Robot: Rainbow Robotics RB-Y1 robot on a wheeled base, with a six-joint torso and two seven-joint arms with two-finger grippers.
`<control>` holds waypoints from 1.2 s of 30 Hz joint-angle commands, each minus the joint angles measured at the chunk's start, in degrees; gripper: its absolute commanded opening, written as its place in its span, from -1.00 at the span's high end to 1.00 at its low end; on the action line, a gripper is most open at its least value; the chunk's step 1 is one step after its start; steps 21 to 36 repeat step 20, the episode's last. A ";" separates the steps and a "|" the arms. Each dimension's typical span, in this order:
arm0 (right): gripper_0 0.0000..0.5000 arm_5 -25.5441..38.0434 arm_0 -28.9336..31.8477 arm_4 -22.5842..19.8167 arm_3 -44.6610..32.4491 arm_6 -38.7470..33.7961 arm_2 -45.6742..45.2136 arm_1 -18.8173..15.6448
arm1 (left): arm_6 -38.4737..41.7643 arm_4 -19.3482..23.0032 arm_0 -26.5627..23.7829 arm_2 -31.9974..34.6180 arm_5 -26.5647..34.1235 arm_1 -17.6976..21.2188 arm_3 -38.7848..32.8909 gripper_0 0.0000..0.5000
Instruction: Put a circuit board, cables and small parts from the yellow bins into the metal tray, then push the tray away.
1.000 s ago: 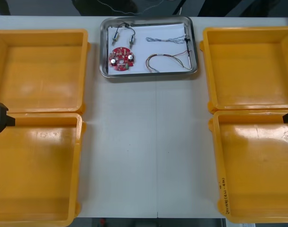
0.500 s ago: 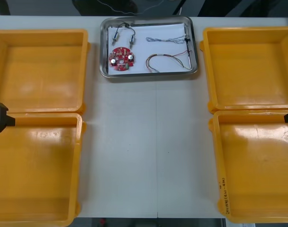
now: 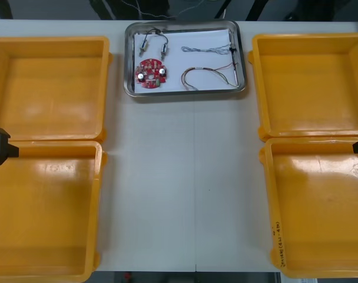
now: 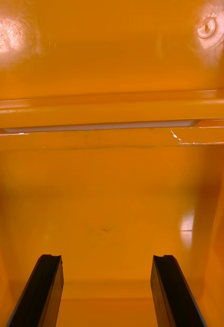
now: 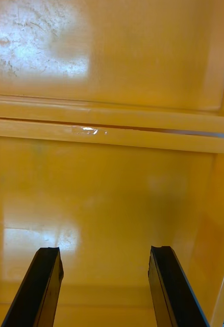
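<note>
Four yellow bins flanked table: two at 9 o'clock, two at 3. Metal tray (white inside) sat at 12 o'clock. It held a round red circuit board at its 8, small metal parts at 11, twisted blue and white cable at 1, red and yellow cable at 4. Left gripper hung over bins at 9 o'clock edge, fingers spread, nothing between. Right gripper likewise at 3.
</note>
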 commanded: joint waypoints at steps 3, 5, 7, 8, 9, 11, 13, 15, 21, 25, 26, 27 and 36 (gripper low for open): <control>-1.00 0.16 -0.36 -0.45 -0.51 -1.15 -1.71 -2.42 | -4.88 0.36 1.05 1.73 0.34 2.48 -1.70 -1.00; -1.00 0.16 -0.36 -0.45 -0.51 -1.15 -1.71 -2.42 | -4.88 0.36 1.05 1.73 0.34 2.48 -1.70 -1.00; -1.00 0.16 -0.36 -0.45 -0.51 -1.15 -1.71 -2.42 | -4.88 0.36 1.05 1.73 0.34 2.48 -1.70 -1.00; -1.00 0.16 -0.36 -0.45 -0.51 -1.15 -1.71 -2.42 | -4.88 0.36 1.05 1.73 0.34 2.48 -1.70 -1.00; -1.00 0.16 -0.36 -0.45 -0.51 -1.15 -1.71 -2.42 | -4.88 0.36 1.05 1.73 0.34 2.48 -1.70 -1.00; -1.00 0.16 -0.36 -0.45 -0.51 -1.15 -1.71 -2.42 | -4.88 0.36 1.05 1.73 0.34 2.48 -1.70 -1.00; -1.00 0.16 -0.36 -0.45 -0.51 -1.15 -1.71 -2.42 | -4.88 0.36 1.05 1.73 0.34 2.48 -1.70 -1.00; -1.00 0.16 -0.36 -0.45 -0.51 -1.15 -1.71 -2.42 | -4.88 0.36 1.05 1.73 0.34 2.48 -1.70 -1.00; -1.00 0.16 -0.36 -0.45 -0.51 -1.15 -1.71 -2.42 | -4.88 0.36 1.05 1.73 0.34 2.48 -1.70 -1.00; -1.00 0.16 -0.36 -0.45 -0.51 -1.15 -1.71 -2.42 | -4.88 0.36 1.05 1.73 0.34 2.48 -1.70 -1.00; -1.00 0.16 -0.36 -0.45 -0.51 -1.15 -1.71 -2.42 | -4.88 0.36 1.05 1.73 0.34 2.48 -1.70 -1.00; -1.00 0.16 -0.36 -0.45 -0.51 -1.15 -1.71 -2.42 | -4.88 0.36 1.05 1.73 0.34 2.48 -1.70 -1.00; -1.00 0.16 -0.36 -0.45 -0.51 -1.15 -1.71 -2.42 | -4.88 0.36 1.05 1.73 0.34 2.48 -1.70 -1.00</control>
